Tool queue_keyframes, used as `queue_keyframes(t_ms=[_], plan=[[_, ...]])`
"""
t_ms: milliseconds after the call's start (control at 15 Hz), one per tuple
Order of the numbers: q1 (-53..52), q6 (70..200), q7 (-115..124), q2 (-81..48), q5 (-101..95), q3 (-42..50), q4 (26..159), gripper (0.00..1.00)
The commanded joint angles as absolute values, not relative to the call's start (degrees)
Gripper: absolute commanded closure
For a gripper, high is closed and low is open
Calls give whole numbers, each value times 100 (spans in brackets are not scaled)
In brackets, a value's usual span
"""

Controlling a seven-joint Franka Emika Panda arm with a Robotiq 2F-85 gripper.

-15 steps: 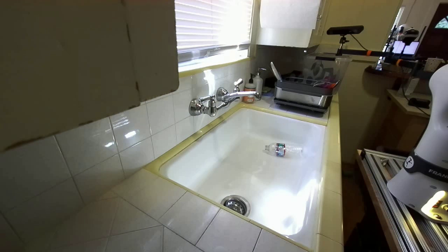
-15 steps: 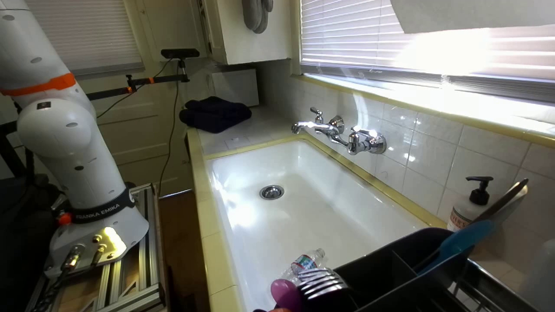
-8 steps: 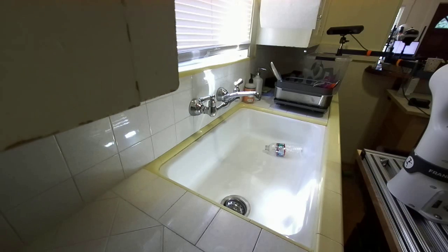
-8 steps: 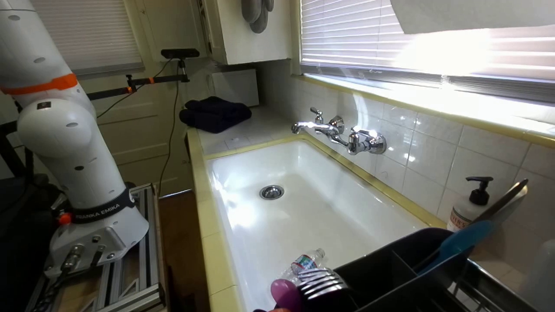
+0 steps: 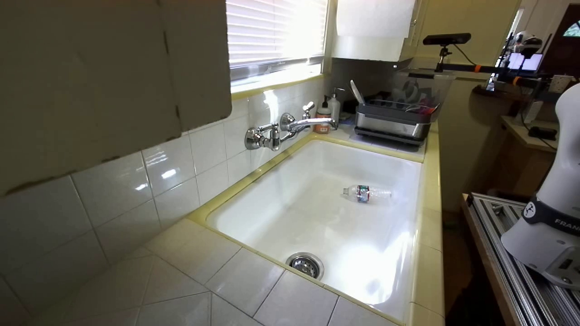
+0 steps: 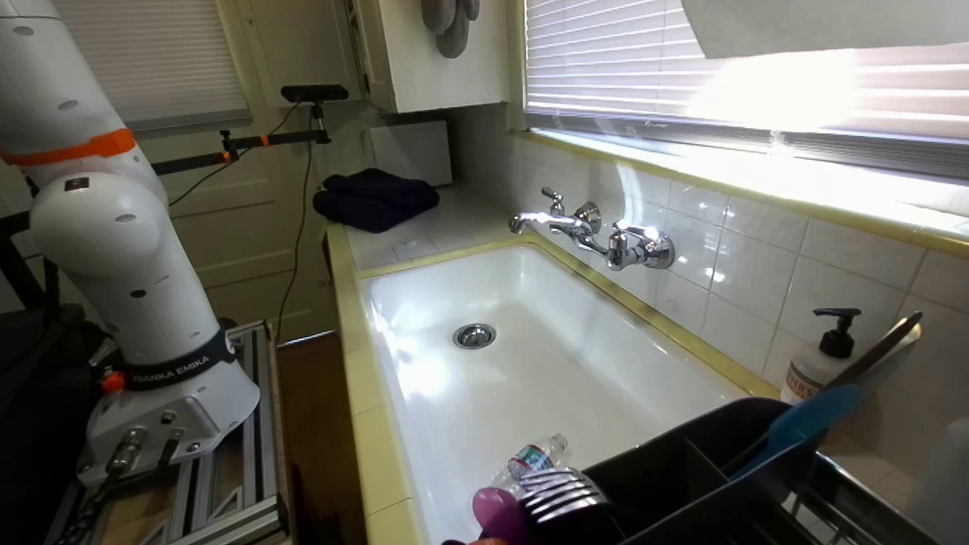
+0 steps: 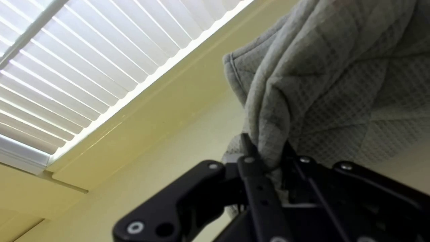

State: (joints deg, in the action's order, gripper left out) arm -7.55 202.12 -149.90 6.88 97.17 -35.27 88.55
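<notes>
My gripper (image 7: 267,144) is shut on a folded edge of a grey quilted cloth (image 7: 336,67), perhaps a mitt, seen in the wrist view. The fold is pinched between the black fingers, and the rest spreads toward the upper right. Some of it shows behind the left finger. Neither exterior view shows the gripper. Rounded grey fabric pieces (image 6: 453,30) hang by a white cabinet at the top of an exterior view; whether they are the held cloth I cannot tell. The lower arm (image 6: 129,227) stands beside the sink in both exterior views.
A white sink (image 5: 290,226) has a clear plastic bottle (image 5: 367,194) lying in it, under a wall faucet (image 5: 312,123). A dish rack (image 5: 393,120) and soap bottle (image 6: 821,363) stand at one end, a dark folded cloth (image 6: 375,199) at the other. Window blinds (image 7: 111,50) are close.
In an exterior view, one hanging grey piece has risen slightly beside its neighbour. The upper arm has shifted a little to the right there. The yellow glow on the arm's base is gone.
</notes>
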Motion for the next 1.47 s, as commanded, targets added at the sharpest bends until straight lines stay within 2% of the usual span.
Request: queue_keyframes(t_ms=[0, 200, 267, 1133, 1200, 1400], plan=[[-841, 19870, -15461, 850, 10149, -3387, 9000, 96], [-779, 20059, -15288, 728, 9967, -3455, 8874, 96], [-777, 20058, -15295, 728, 9968, -3447, 8869, 82], [-775, 20058, -15288, 723, 9965, -3440, 8866, 82], [-775, 20058, -15288, 723, 9965, -3440, 8866, 96], [-825, 20281, -15256, 775, 9927, -3561, 8972, 96]])
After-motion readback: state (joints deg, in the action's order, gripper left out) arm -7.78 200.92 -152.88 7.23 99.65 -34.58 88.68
